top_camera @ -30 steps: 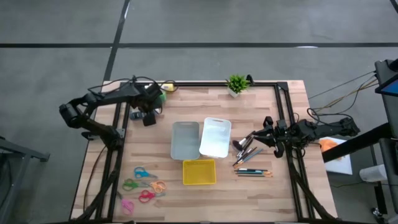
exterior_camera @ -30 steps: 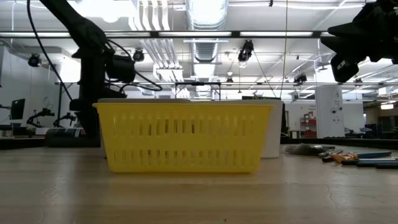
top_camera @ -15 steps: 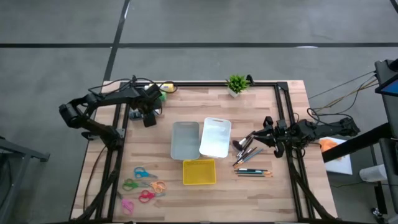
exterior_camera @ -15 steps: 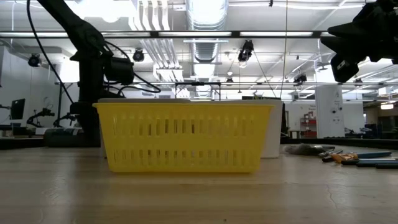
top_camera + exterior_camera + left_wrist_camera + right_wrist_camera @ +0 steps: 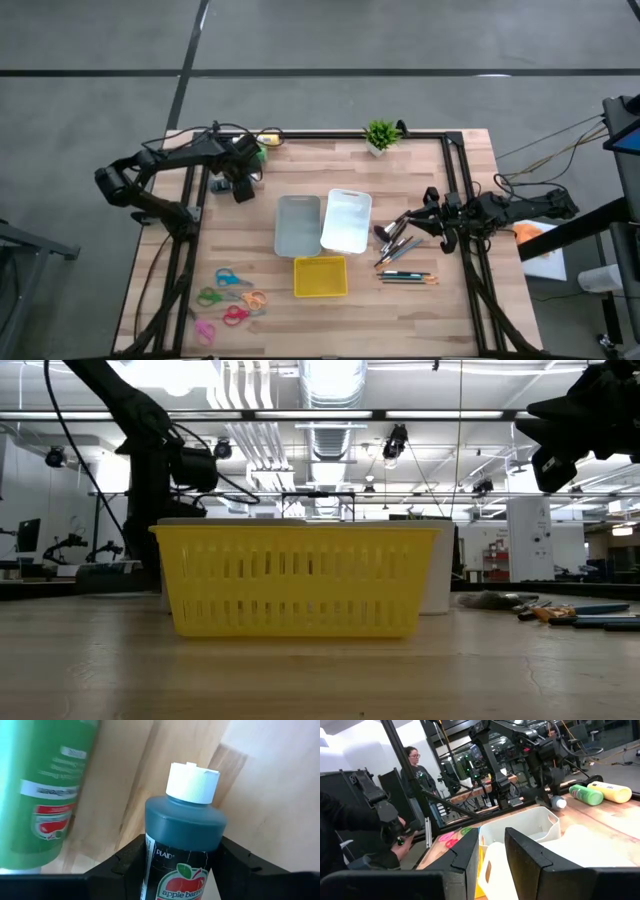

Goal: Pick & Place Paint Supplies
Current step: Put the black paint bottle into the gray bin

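Left wrist view shows the left gripper (image 5: 182,870) clamped on the dark bottle (image 5: 184,840), not yet lifted; the right gripper (image 5: 490,855) waits, jaws narrowly apart

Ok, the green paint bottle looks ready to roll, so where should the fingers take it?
Probably grip the green paint bottle around mid-body, coming down from above with fingers straddling its round sides: it lies flat on its side beside the yellow bottle.

Dark bottle (image 5: 182,840) (white cap); green bottle (image 5: 42,790); yellow basket (image 5: 297,580).
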Robot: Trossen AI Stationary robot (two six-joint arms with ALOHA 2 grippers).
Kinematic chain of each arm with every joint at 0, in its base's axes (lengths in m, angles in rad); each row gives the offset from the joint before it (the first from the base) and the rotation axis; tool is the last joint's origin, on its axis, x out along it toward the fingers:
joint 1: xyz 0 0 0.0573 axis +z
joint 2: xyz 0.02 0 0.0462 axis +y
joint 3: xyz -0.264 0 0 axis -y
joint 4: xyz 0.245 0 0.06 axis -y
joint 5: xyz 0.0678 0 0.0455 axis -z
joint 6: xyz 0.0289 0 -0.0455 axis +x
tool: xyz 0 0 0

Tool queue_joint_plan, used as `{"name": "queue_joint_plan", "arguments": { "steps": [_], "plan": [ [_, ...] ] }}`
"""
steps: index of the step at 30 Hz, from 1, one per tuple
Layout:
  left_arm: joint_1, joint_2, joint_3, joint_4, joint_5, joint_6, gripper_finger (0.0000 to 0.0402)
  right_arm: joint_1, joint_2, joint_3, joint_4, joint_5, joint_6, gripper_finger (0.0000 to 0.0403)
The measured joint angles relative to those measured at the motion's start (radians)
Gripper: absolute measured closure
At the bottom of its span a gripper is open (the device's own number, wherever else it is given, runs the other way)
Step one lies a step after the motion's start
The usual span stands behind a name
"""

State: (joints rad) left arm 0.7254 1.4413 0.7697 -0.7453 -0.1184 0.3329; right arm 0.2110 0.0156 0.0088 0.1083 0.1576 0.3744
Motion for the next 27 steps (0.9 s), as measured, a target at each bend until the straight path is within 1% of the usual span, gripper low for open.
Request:
{"name": "queue_joint_plan", "arguments": {
  "steps": [4, 6, 9, 14, 16, 20, 23, 27],
  "plan": [
    [-0.003, -0.006, 0.111, -0.121, 0.002, -0.063, 0.0219, 0.000, 0.000, 0.000, 0.000, 0.000, 0.000, 0.0309],
    [-0.004, -0.005, 0.189, -0.202, 0.012, -0.135, 0.0220, 0.000, 0.000, 0.000, 0.000, 0.000, 0.000, 0.0309],
    [-0.004, -0.005, 0.309, -0.303, 0.072, -0.343, 0.0220, 0.000, 0.000, 0.000, 0.000, 0.000, 0.000, 0.0309],
    [-0.006, -0.006, 0.466, -0.417, 0.155, -0.797, 0.0220, 0.000, 0.000, 0.000, 0.000, 0.000, 0.000, 0.0309],
    [-0.021, -0.006, 0.499, -0.446, 0.184, -0.911, 0.0220, 0.000, 0.000, 0.000, 0.000, 0.000, 0.000, 0.0309],
    [-0.091, -0.006, 0.536, -0.445, 0.265, -1.026, 0.0220, 0.000, 0.000, 0.000, 0.000, 0.000, 0.000, 0.0309],
    [-0.166, -0.006, 0.550, -0.445, 0.270, -1.188, 0.0220, 0.000, 0.000, 0.000, 0.000, 0.000, 0.000, 0.0309],
    [-0.266, -0.006, 0.552, -0.413, 0.255, -1.308, 0.0220, 0.000, 0.000, 0.000, 0.000, 0.000, 0.000, 0.0309]
  ]
}}
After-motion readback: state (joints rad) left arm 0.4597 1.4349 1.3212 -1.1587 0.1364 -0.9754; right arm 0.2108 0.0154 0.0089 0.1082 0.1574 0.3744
